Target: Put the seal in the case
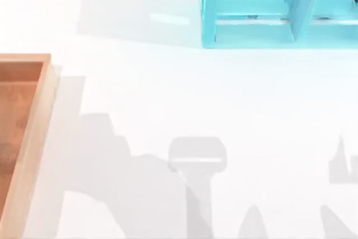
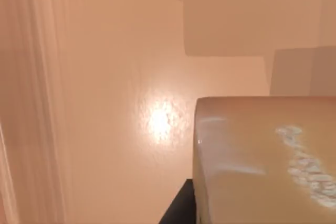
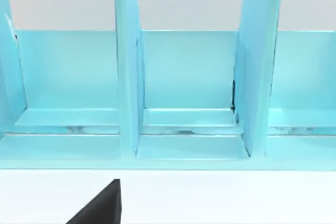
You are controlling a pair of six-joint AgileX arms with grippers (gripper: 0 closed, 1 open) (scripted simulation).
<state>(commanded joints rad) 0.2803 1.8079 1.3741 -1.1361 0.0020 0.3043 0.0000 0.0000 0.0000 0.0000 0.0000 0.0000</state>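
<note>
One small tan-brown seal [image 2: 262, 161] sat very close to the left wrist camera, its smooth top catching the light and whitish speckled carved marks running across the face nearest the lens. The left gripper [image 2: 247, 216] appeared to be pinching it: a dark finger [image 2: 178, 211] lay pressed against the seal's lower edge, though the opposite finger was hidden behind the block. Around the seal rose the warm, pale-wood inner surfaces of the case [image 2: 105, 77], with a bright glint on one of them, so the seal hung inside or just over the case's hollow; I could not tell whether it touched the floor. From the camera above, the wooden case [image 1: 33, 121] stood at the table's left side, cut off by the edge of the picture, with a light rim framing a darker reddish-brown floor. The white table [image 1: 224, 99] stretched across the middle, crossed by soft grey shadows. At the far right stood a light-blue divided rack [image 1: 251, 26], upright partitions splitting it into open compartments. The right gripper [image 3: 102, 208] hovered over the bare table just in front of that rack, facing its compartments, well apart from the case and the seal; a single dark tip of it showed at the frame's edge, and whether it was spread or closed I could not tell.
</note>
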